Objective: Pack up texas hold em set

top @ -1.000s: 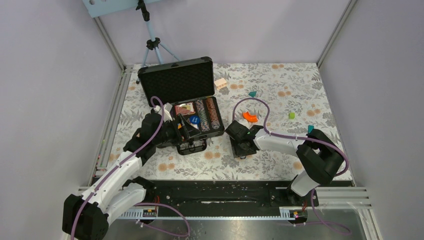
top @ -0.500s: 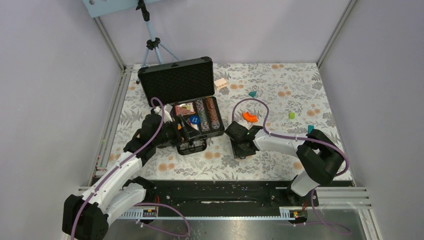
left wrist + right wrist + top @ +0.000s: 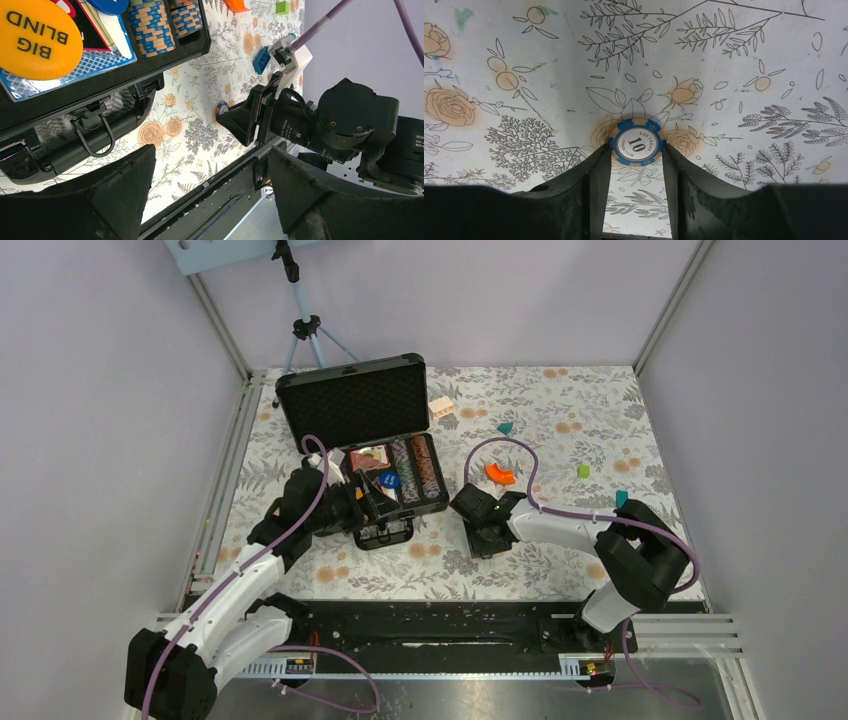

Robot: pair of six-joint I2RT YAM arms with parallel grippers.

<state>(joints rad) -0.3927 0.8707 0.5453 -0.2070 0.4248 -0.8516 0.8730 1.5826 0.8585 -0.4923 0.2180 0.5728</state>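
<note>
A: One poker chip, centre frame on the bench: status?
B: We see the right fingers clamped on it; left fingers apart, open briefcase upper left.

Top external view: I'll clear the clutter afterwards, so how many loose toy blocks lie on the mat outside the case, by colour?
orange block: 1
teal blocks: 2
green block: 1
peach block: 1
Total: 5
Not counted: the poker chip between the right gripper fingers.
</note>
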